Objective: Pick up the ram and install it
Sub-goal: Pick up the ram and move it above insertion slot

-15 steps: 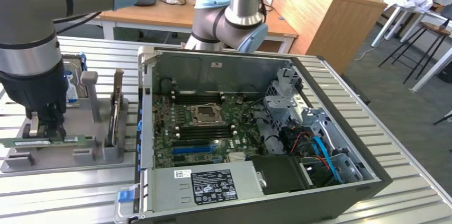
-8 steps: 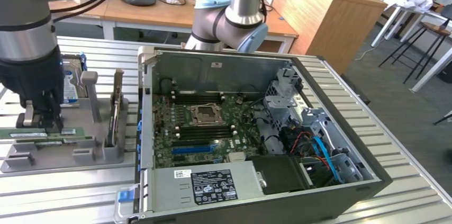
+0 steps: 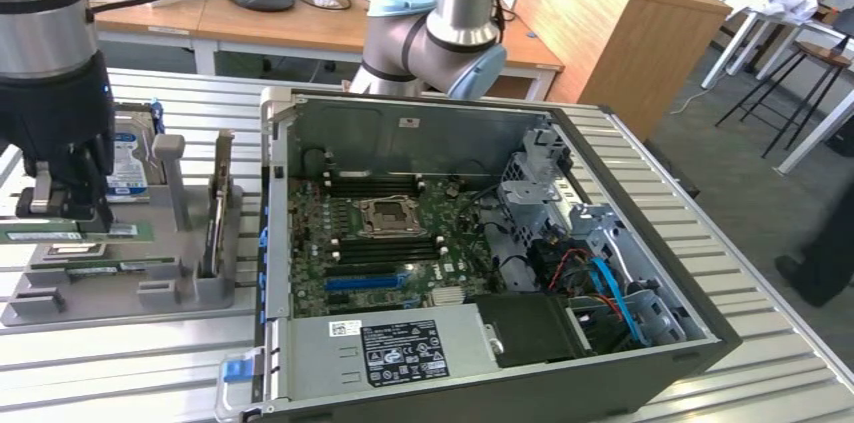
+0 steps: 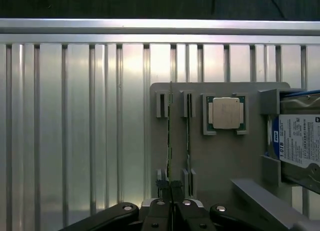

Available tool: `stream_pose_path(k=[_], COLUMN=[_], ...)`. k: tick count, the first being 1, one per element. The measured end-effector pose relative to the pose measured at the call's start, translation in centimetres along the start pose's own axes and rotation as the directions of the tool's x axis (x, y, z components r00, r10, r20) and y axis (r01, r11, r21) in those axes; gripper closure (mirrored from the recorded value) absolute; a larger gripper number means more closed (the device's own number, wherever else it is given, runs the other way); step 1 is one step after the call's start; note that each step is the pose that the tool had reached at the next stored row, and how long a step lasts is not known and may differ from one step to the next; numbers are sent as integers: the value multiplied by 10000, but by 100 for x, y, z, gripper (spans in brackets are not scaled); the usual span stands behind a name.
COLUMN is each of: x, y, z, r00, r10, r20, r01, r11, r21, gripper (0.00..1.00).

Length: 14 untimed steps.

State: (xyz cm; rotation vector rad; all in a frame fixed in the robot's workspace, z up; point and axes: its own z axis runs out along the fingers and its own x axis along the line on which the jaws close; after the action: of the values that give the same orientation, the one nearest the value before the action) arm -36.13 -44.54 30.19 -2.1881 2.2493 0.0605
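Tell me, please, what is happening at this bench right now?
The robot arm's gripper is above the grey holder beside the open computer case, shut on the edge of the ram. The ram appears to hang clear above its slots in the holder, next to a second stick, so it has been lifted out but not installed in the case.

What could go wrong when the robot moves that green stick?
The tool pinches the ram near its middle, but it might tilt in the grip when moved. A second stick stands close beside, so the tool might bump it.
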Motion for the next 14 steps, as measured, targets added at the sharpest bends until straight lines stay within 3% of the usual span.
stream_pose_path(k=[14], x=[-11], y=[10], z=[-390], r00=[10000], r10=[10], r20=[0], r01=[-10], r11=[10000], r21=[-1], gripper=[88])
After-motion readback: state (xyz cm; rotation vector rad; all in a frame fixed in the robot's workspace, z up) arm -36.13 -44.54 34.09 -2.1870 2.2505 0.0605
